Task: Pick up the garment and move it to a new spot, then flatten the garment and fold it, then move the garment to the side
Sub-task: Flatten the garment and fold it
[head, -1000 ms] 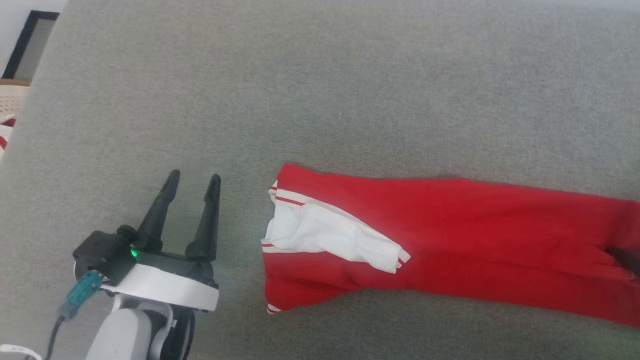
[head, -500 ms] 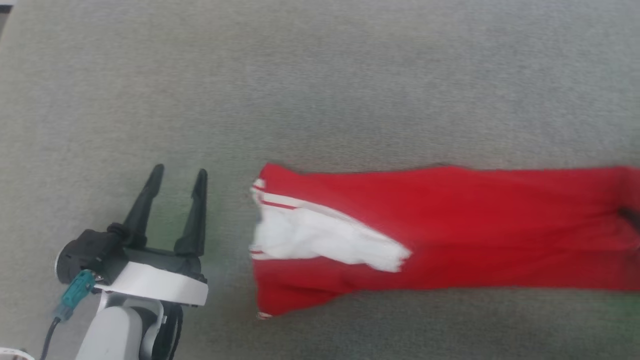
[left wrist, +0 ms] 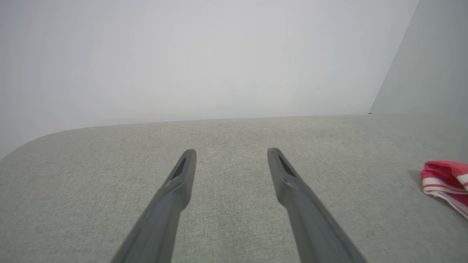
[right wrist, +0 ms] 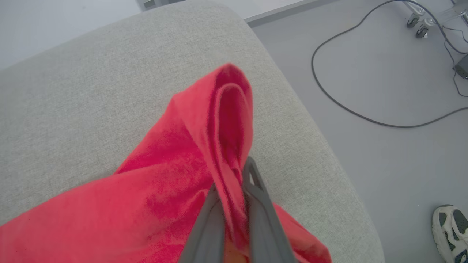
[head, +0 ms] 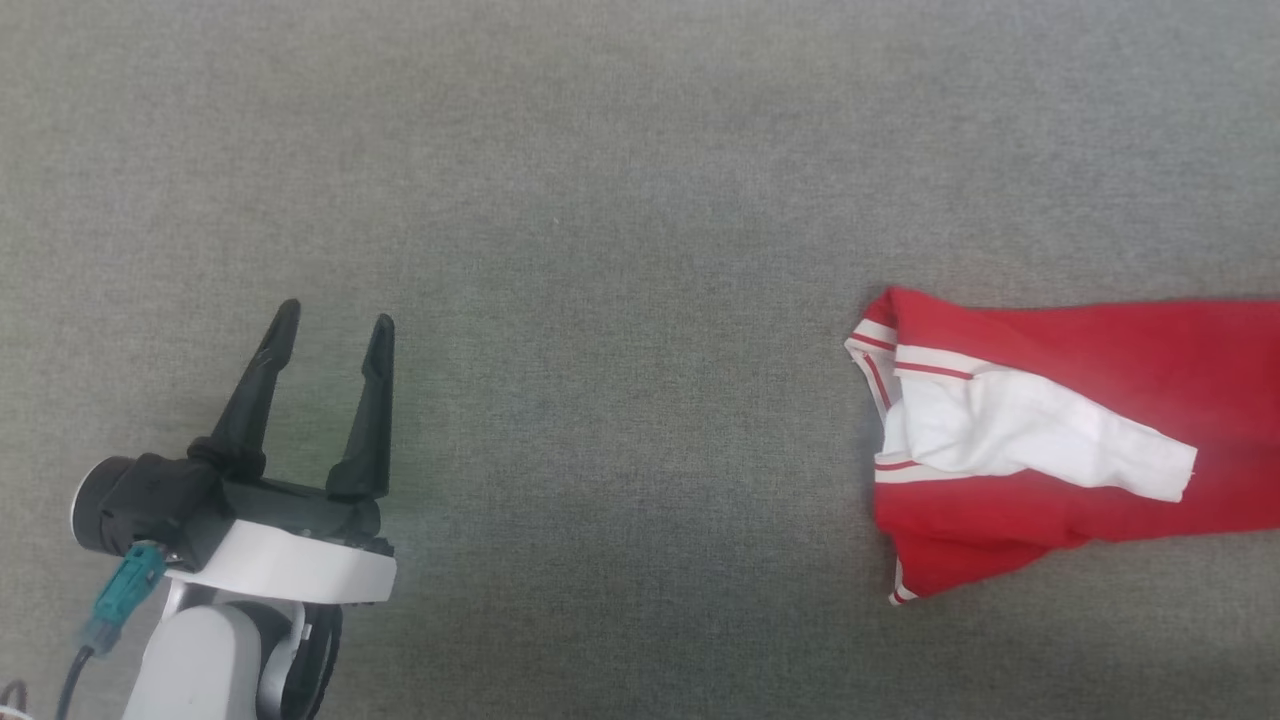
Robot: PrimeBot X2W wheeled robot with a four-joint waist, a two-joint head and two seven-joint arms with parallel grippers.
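The garment (head: 1080, 400) is running off the head view's right edge. Its red fold is partly covering one finger of the right gripper (right wrist: 231, 175).

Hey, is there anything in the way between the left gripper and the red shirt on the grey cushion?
Nothing visible. Bare grey cushion lies between the open left gripper and the garment, whose striped-sleeve end lies off to that gripper's right. The right gripper is shut on a red fold of the garment.

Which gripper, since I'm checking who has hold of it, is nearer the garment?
Right. The right gripper is shut on a fold of the garment; the left gripper stands open over the grey fabric surface, well apart from the garment's striped end.
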